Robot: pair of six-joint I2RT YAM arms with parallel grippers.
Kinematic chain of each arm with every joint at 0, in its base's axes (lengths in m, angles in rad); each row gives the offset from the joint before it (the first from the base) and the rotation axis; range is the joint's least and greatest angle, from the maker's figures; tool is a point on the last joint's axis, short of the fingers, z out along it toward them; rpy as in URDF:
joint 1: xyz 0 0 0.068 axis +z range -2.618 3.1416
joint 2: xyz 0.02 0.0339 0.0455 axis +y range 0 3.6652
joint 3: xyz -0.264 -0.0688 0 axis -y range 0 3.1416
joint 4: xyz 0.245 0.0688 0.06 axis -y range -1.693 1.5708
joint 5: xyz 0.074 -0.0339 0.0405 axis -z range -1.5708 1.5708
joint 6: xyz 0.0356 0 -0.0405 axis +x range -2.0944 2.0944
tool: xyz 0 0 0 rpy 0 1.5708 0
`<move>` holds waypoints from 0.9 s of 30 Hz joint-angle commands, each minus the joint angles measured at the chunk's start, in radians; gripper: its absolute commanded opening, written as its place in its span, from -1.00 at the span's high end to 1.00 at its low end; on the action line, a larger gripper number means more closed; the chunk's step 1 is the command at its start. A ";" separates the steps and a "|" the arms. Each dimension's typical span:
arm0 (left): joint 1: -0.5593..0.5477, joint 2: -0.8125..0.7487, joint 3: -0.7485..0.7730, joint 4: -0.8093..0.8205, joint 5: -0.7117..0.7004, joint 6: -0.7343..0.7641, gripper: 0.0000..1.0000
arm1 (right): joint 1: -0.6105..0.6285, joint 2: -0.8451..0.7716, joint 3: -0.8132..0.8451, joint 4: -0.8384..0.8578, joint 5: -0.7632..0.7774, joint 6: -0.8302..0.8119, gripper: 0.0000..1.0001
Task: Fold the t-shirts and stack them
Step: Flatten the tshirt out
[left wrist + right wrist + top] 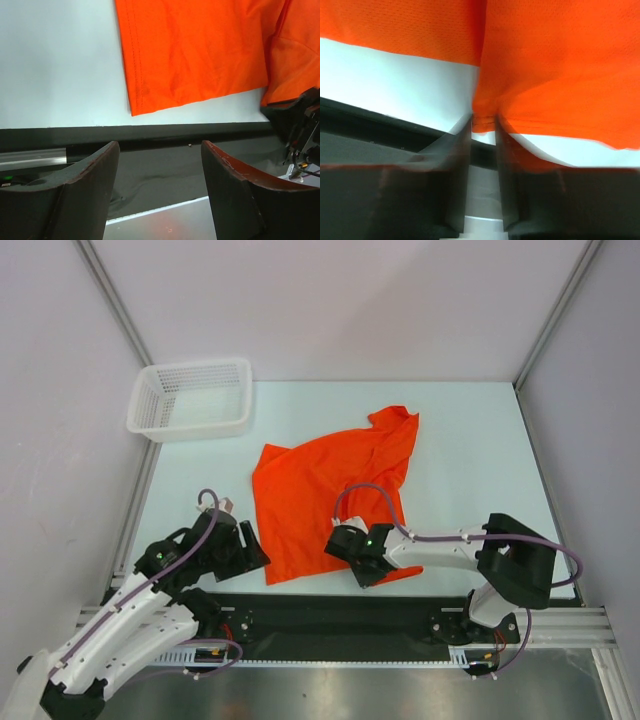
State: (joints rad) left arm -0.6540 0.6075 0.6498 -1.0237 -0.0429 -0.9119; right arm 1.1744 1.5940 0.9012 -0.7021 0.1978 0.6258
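One bright orange-red t-shirt (330, 490) lies rumpled and partly folded over itself in the middle of the pale table. My right gripper (356, 562) sits at the shirt's near hem; in the right wrist view its jaws (484, 122) are shut on a pinch of the hem cloth (485, 121), with the shirt (555, 65) spread beyond. My left gripper (248, 548) is open and empty just left of the shirt's near-left corner (137, 107); in the left wrist view its jaws (160, 150) stand wide over the dark front strip.
A white mesh basket (192, 398) stands at the back left. A black strip (330, 625) and metal rail run along the near edge by the arm bases. Grey walls enclose the table on three sides.
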 commanded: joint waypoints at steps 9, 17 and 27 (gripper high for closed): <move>0.001 0.130 -0.134 0.114 0.057 -0.183 -0.44 | -0.035 -0.123 0.037 -0.072 0.095 0.038 1.00; -0.001 0.290 -0.148 0.211 0.017 -0.300 0.02 | -0.140 -0.351 0.079 -0.166 0.069 0.054 1.00; -0.027 0.396 -0.211 0.290 0.070 -0.369 0.04 | -0.280 -0.494 0.070 -0.234 0.038 0.006 1.00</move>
State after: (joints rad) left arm -0.6647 0.9905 0.4603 -0.7773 -0.0051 -1.2228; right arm 0.9291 1.1374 0.9512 -0.8986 0.2424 0.6525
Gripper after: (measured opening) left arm 0.473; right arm 0.011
